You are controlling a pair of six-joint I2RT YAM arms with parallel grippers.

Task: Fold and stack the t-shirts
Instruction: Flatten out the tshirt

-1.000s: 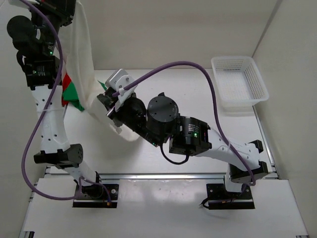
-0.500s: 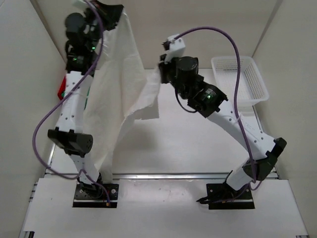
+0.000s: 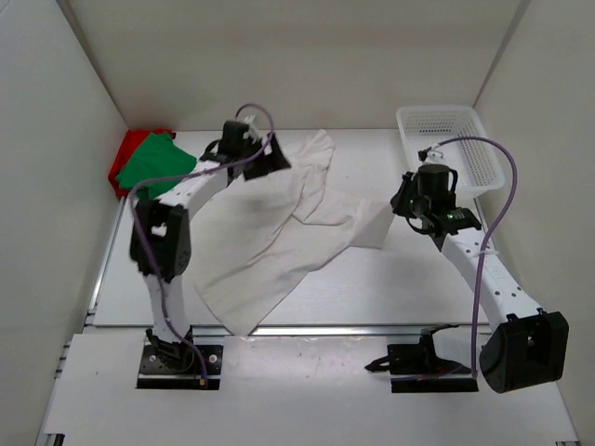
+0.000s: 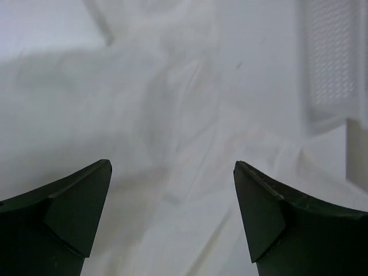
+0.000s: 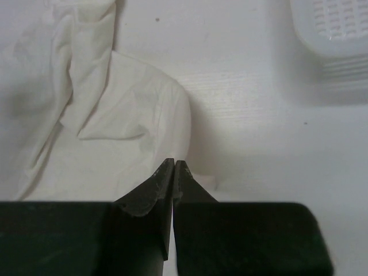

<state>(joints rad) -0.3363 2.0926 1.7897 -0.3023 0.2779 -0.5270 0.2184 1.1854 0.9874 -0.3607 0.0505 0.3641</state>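
White-walled enclosure, pale counter [image 3: 418, 279] with both arms reaching over it. White t-shirt [image 3: 279, 242] lies unfolded and crumpled across the middle of the counter, running diagonally from the back centre to the near-left edge, with one flap out to the right. Green t-shirt [image 3: 153, 160] sits on top of the red t-shirt [image 3: 123, 169] in the back-left corner, against the wall and apart from the white one. White mesh basket [image 3: 483, 153] is at the back right.

Left pincer [image 3: 272, 156] is over the back end of the white t-shirt, jaws wide apart with nothing between them; left wrist view shows only wrinkled white cloth [image 4: 172, 115] below the gap [image 4: 172, 167], and the basket [image 4: 330, 57] at the far right.

Right pincer [image 3: 402, 200] is at the shirt's right flap, near the basket, with its jaws together. In the right wrist view the tips [image 5: 174, 164] meet at the cloth edge [image 5: 115, 132]; can't tell if any fabric is pinched. Basket corner [image 5: 333, 29] is at the upper right.
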